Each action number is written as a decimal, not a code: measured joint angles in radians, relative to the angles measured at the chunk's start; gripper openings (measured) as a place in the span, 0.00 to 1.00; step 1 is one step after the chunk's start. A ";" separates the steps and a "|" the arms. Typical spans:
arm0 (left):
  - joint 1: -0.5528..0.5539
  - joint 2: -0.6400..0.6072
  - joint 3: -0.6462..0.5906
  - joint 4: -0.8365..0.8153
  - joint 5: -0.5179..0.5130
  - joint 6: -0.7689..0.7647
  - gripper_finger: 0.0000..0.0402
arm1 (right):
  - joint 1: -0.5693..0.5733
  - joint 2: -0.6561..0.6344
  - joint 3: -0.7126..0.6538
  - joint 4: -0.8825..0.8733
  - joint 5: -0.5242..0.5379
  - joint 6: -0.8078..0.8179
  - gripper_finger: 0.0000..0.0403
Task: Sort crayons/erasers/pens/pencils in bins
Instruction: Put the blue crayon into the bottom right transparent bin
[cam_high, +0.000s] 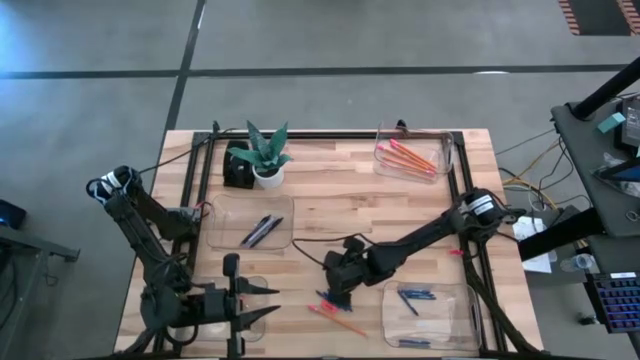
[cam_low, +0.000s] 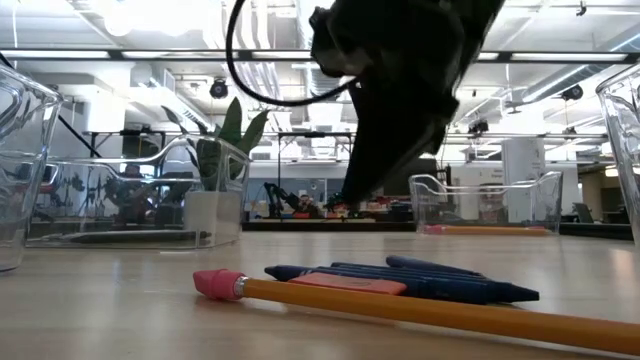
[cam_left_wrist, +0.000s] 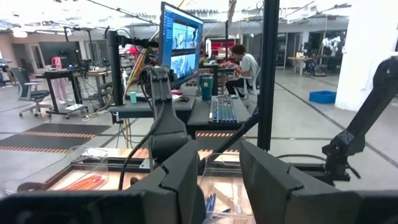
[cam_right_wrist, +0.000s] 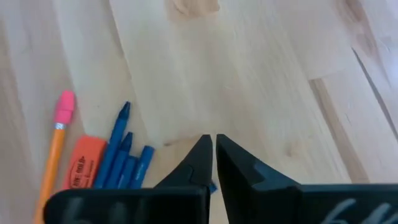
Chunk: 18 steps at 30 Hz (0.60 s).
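Observation:
Loose items lie in a pile near the table's near edge: several blue crayons (cam_right_wrist: 124, 152) (cam_low: 420, 280), a flat orange eraser (cam_right_wrist: 79, 167) (cam_low: 350, 284) and an orange pencil (cam_low: 430, 310) with a pink rubber end (cam_right_wrist: 64, 107). My right gripper (cam_right_wrist: 213, 142) (cam_high: 334, 292) hovers just above and beside this pile. It points down and is shut to a thin slit, with nothing seen between the tips. My left gripper (cam_high: 265, 303) (cam_left_wrist: 219, 180) waits open near the near-left corner. It sits level over a clear bin (cam_high: 225, 290).
A far-right bin (cam_high: 443, 150) holds orange pencils (cam_high: 410, 156). A middle-left bin (cam_high: 220, 225) holds dark pens (cam_high: 260, 231). A near-right bin (cam_high: 455, 310) holds blue crayons (cam_high: 412, 298). A potted plant (cam_high: 265, 155) and black box stand at the far left. Bare wood lies mid-table.

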 joint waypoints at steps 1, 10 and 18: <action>0.000 0.000 0.000 -0.007 0.000 0.000 0.27 | 0.003 -0.001 0.008 -0.017 0.000 0.020 0.05; -0.010 -0.002 0.000 -0.020 0.000 0.000 0.27 | 0.034 -0.003 0.018 -0.113 -0.042 0.425 0.32; -0.009 -0.007 -0.001 -0.021 0.000 0.000 0.27 | 0.059 0.019 0.022 -0.115 -0.079 0.536 0.42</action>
